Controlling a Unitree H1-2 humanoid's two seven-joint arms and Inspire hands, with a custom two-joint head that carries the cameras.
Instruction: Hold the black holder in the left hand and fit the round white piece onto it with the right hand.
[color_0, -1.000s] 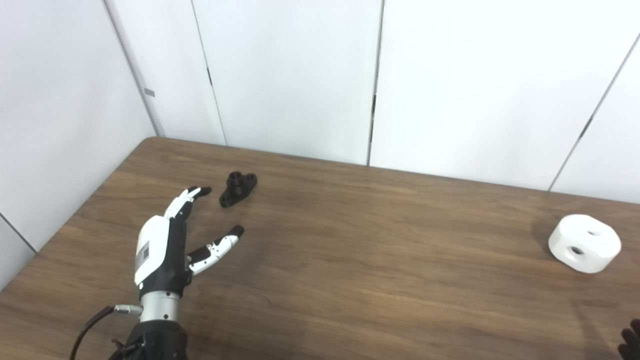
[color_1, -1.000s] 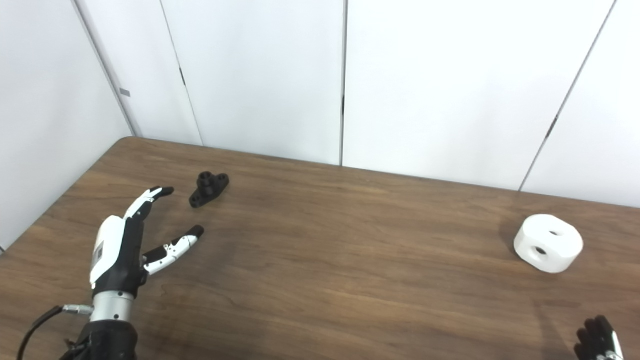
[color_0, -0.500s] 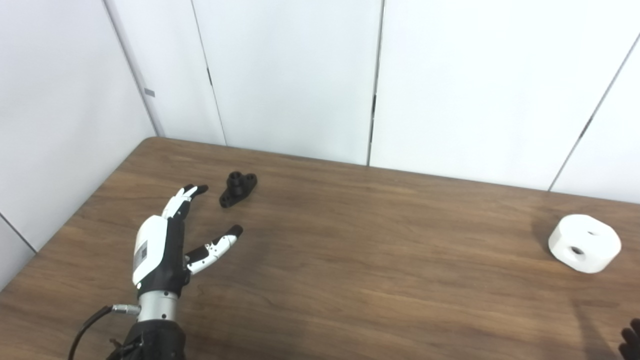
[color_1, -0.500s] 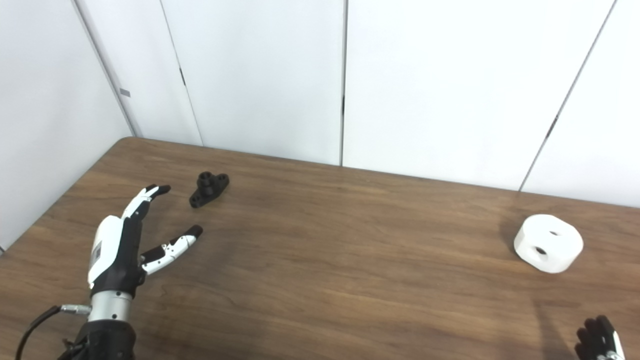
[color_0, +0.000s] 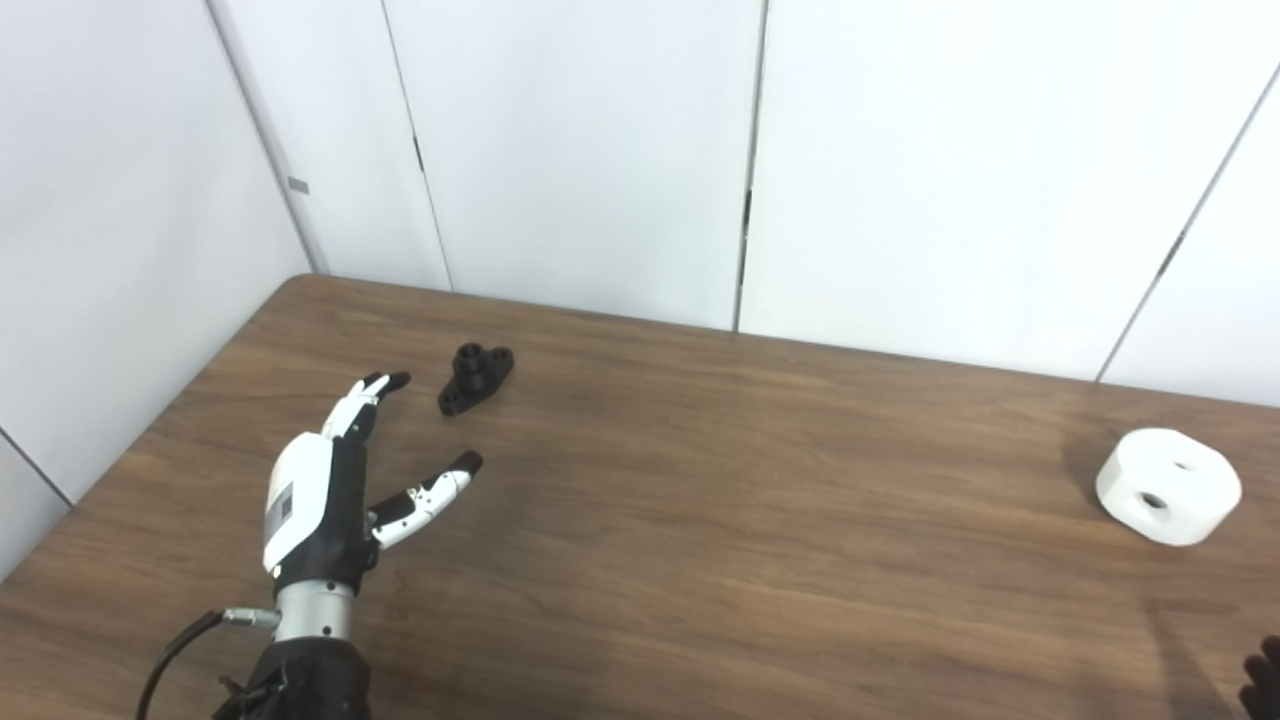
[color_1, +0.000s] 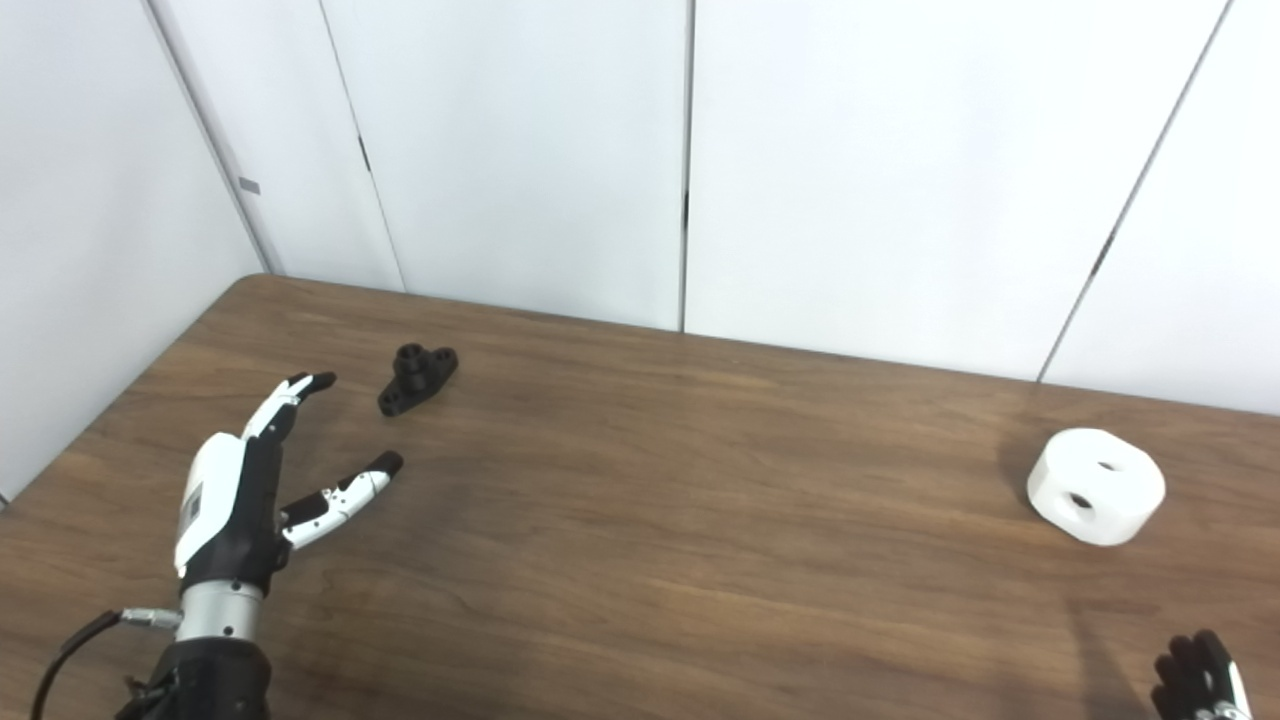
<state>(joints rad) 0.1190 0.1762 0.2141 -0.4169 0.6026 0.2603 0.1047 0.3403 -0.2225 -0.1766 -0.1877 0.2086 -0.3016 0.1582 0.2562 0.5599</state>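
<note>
Bright, even overhead light, soft shadows on the table (color_0: 700, 520), and perhaps slight overall softness.

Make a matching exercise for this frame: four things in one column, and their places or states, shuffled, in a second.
Column one:
1. small black plastic holder
2. round white plastic piece with holes
3. left hand
4. right hand

Column two:
A. only fingertips showing at the bottom right corner
B. lying on the wooden table's far left
C. open, holding nothing
D. resting near the table's right edge

Pairs: 1-B, 2-D, 3-C, 4-A

Brown wood-grain table (color_0: 700, 520), white panelled wall (color_0: 580, 150) behind it
</note>
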